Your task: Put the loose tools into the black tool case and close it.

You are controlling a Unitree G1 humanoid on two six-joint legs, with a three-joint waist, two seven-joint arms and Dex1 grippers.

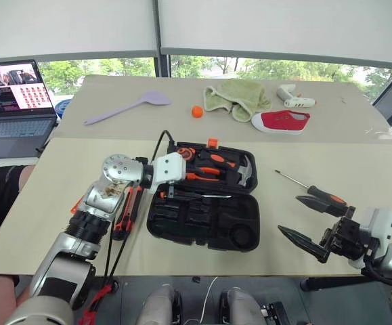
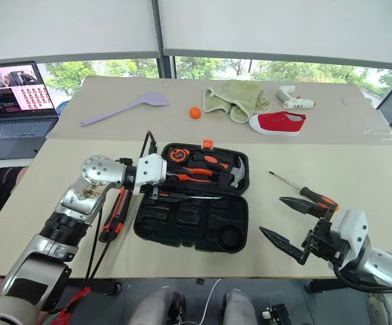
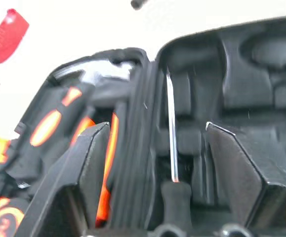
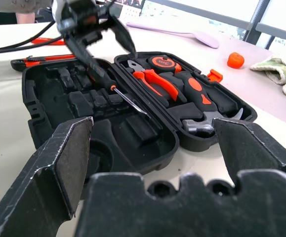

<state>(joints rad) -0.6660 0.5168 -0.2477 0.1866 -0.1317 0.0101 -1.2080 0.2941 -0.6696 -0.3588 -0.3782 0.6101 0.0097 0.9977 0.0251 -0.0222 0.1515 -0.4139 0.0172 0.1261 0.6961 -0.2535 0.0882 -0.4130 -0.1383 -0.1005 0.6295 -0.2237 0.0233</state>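
1. Tool case (image 1: 206, 215) lies open mid-table; the left gripper (image 4: 101, 37), fingers spread, hovers over a screwdriver (image 4: 108, 81) lying alongside the hinge.
2. Judged step: placing tools. Next, the wide-open right gripper (image 1: 311, 220) must fetch the loose screwdriver (image 1: 315, 191) just ahead.

tables (image 1: 358, 176): beige | windows (image 1: 101, 68): trees, daylight | blinds (image 1: 67, 27): white
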